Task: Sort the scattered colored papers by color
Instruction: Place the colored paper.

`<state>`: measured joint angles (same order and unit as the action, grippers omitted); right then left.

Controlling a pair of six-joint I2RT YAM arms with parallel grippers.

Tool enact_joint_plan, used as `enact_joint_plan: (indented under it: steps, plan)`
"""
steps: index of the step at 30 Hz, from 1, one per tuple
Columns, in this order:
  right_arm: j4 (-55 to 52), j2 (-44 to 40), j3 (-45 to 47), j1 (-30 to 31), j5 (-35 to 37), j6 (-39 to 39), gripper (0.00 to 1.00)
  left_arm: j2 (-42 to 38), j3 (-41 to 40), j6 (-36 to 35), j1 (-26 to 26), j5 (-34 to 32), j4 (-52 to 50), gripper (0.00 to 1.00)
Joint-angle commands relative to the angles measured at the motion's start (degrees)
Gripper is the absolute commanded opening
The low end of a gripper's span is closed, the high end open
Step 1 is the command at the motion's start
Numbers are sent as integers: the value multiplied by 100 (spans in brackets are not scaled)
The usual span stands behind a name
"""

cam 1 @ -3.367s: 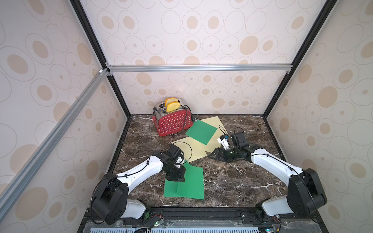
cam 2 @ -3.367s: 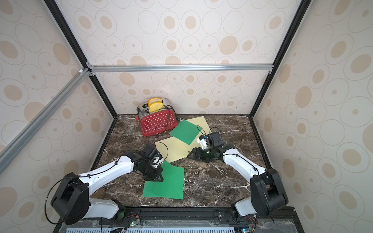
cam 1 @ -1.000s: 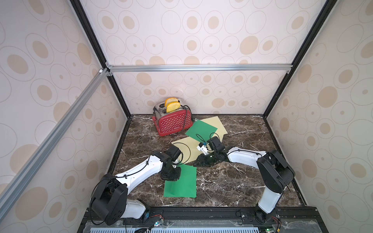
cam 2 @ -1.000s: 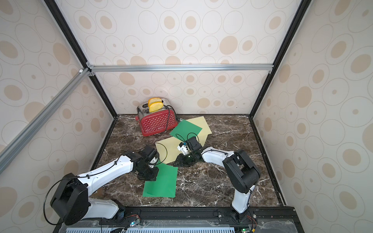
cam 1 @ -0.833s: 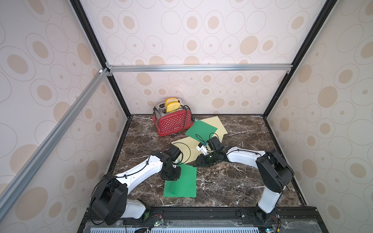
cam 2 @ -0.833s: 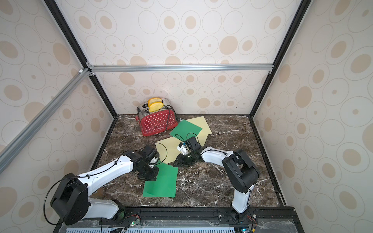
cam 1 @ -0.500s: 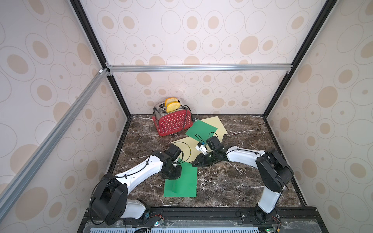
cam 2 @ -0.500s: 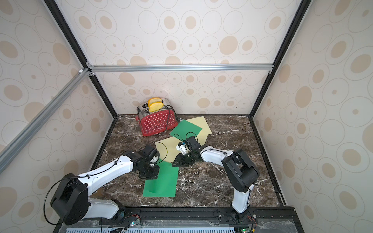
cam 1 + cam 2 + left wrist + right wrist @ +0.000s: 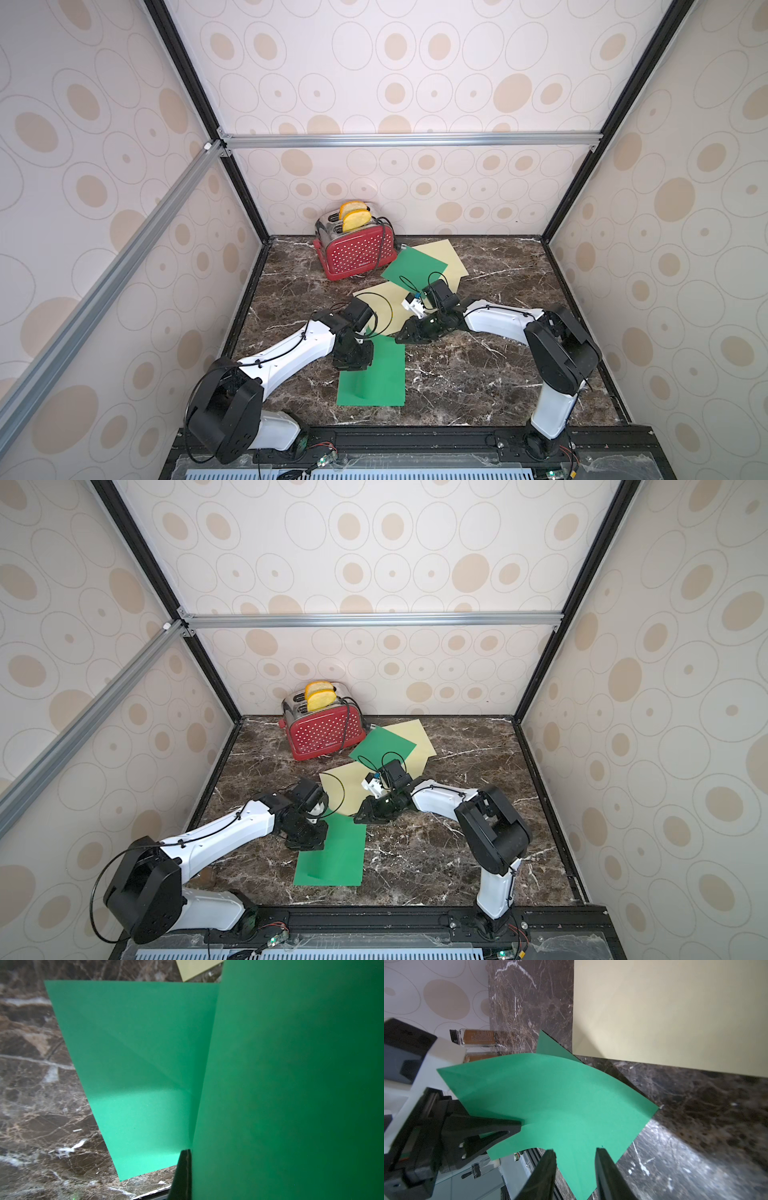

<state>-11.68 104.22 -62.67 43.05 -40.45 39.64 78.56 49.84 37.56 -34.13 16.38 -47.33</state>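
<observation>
With the left gripper (image 9: 354,362) clamped on the curled green sheet (image 9: 383,376), the right gripper (image 9: 574,1154) (jaws apart at its corner) may crease it when closing.

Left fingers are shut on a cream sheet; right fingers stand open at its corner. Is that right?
No: the left wrist view shows the left gripper with fingers shut on a green sheet, not cream. The right gripper, fingers open, is at its corner.
</observation>
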Motion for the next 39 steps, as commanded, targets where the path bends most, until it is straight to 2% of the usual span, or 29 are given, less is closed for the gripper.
enact_joint_plan:
  steps: [1, 14, 29, 39]
  plan:
    - [-106, 124, -162, 47, -85, -105, 37, 34, 60, -3, -1, -1, -169, 0]
    - [-115, 168, -166, 47, -123, -114, 37, 17, 69, -134, -2, -63, -402, 0]
    - [54, 194, -32, 55, -260, -41, 37, 394, 328, -528, 11, -179, -605, 0]
    - [163, 547, -49, 233, -429, -23, 36, 539, 465, -563, 20, -196, -600, 0]
